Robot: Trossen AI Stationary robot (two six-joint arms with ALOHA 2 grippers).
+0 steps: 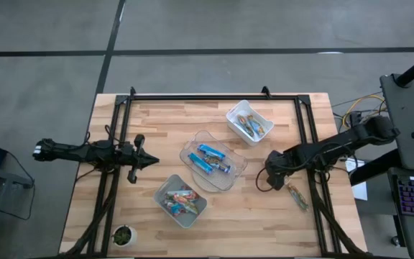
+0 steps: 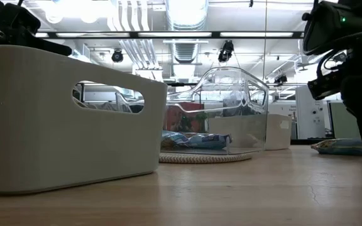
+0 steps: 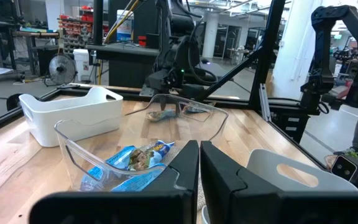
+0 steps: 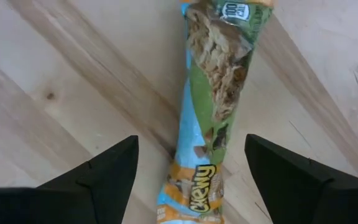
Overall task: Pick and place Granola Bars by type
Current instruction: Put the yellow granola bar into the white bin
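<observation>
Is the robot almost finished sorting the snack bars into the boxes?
Nearly, it seems. Blue-wrapped bars lie in the clear plastic bin, red-and-orange bars in the near white bin, and greenish-brown bars in the far white bin. One green-wrapped bar is left on the wooden table; the right gripper hovers over it, jaws open. The left gripper waits.

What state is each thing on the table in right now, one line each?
Right pincer: open, straddling the green bar.
Green bar: flat on the table, not gripped.
Left pincer: shut, waiting at the table's left.
Clear bin: holds blue bars.
Far white bin: holds greenish bars.
Near white bin: holds reddish bars.
</observation>
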